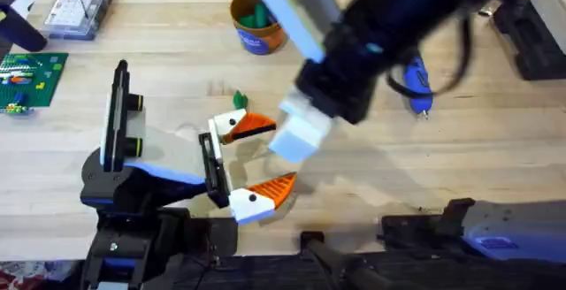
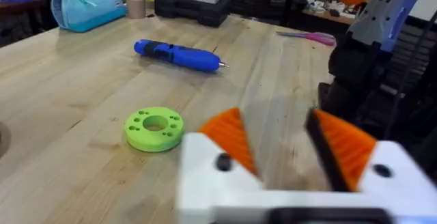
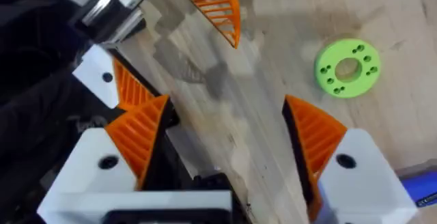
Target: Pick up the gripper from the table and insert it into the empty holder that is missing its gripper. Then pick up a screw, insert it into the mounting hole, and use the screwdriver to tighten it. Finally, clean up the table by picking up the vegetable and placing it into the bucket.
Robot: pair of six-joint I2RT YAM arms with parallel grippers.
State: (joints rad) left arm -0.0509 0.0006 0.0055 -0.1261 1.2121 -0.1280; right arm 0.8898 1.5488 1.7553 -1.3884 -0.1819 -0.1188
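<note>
The left claw's two orange ribbed fingers hang over the tabletop, one closer to the front edge and one just beyond it. In its wrist view the right claw hangs spread above the wood beside the left claw, gripping nothing, with a lime-green disc a little beyond it. In the other wrist view the left claw is likewise spread and empty. Just past the farther finger lies the small green vegetable. Farther back to the right rests the blue screwdriver. Near the far edge stands the bucket, something green inside.
</note>
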